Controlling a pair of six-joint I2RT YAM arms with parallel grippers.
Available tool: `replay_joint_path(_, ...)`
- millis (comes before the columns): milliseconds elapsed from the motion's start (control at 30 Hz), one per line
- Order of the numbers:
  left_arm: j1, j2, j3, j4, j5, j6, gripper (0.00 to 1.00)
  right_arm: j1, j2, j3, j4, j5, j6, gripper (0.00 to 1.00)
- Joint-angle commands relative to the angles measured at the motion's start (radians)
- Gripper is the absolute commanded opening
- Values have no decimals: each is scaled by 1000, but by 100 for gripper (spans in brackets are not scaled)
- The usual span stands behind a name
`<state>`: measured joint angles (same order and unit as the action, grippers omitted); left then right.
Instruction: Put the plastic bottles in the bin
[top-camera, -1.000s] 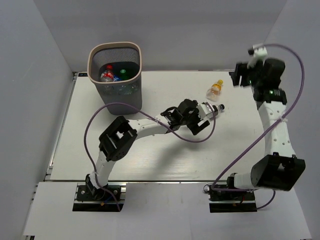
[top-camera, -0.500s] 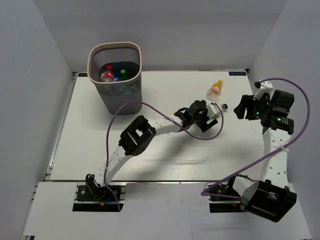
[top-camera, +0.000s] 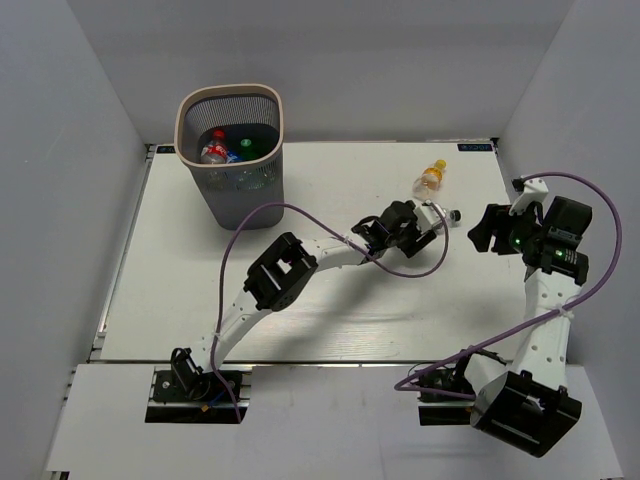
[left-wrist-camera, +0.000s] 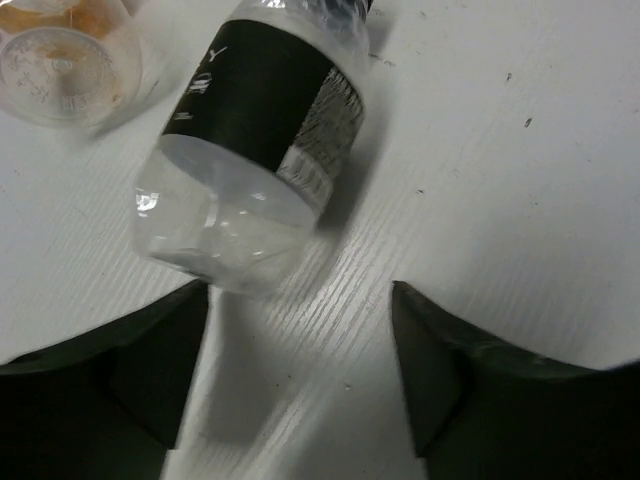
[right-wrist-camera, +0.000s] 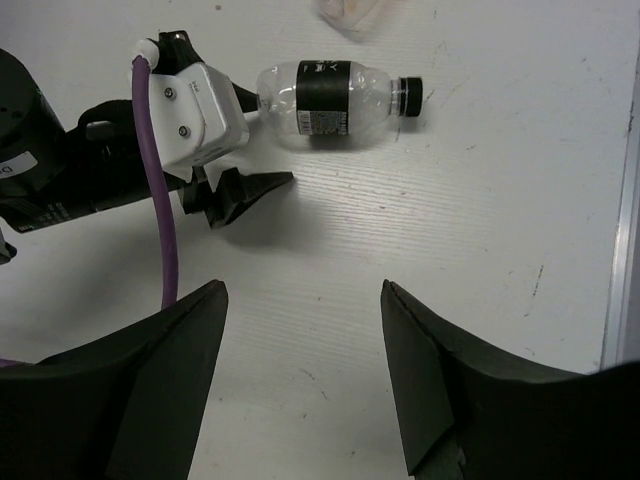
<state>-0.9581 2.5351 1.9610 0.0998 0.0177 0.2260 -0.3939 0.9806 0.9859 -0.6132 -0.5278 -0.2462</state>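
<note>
The left gripper is standing open just below the black-labelled clear bottle lying on the desk; the right gripper is hovering open.

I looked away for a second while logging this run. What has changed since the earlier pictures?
The right gripper swung down from high at the far right and now hovers, jaws open, just right of the clear black-labelled bottle. The left gripper reached further right; its open jaws sit at that bottle's base, not gripping it. The orange bottle and the bin stayed put.
</note>
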Motion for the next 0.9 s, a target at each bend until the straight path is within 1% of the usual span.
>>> replay_joint_path(0,-4,-81,-27,41,14,-13,76,-13,-6,-21,-14,-31,-15,69)
replay_joint_path(33,-4,-81,-37,54,24,-13,73,-13,-2,-30,-14,-38,-16,69)
replay_joint_path(100,-4,-108,-74,67,24,-13,72,-16,3,-35,-5,-40,-16,69)
replay_joint_path(233,-4,-163,-145,97,36,-1,64,-19,15,-41,4,-35,-21,69)
replay_joint_path(267,-4,-191,-161,97,48,-1,64,-19,15,-43,4,-37,-22,69)
replay_joint_path(300,-4,-206,-200,106,57,-1,67,-20,20,-46,6,-35,-28,69)
replay_joint_path(333,-4,-225,-223,123,57,-1,74,-20,23,-47,7,-37,-28,69)
replay_joint_path(400,-4,-271,-270,132,57,-19,100,-23,26,-53,10,-38,-28,69)
replay_joint_path(500,-4,-309,-298,132,93,-28,100,-26,33,-64,16,-38,-27,69)
replay_joint_path(633,-4,-323,-289,166,105,-111,100,-26,47,-69,35,-41,-16,69)
replay_joint_path(700,-4,-300,-254,178,105,-142,100,-25,61,-64,36,-46,-8,69)
replay_joint_path(733,-4,-288,-213,189,125,-163,100,-26,63,-62,39,-47,-2,69)
replay_joint_path(867,-4,-220,-130,173,174,-204,100,-28,70,-53,43,-40,-5,69)
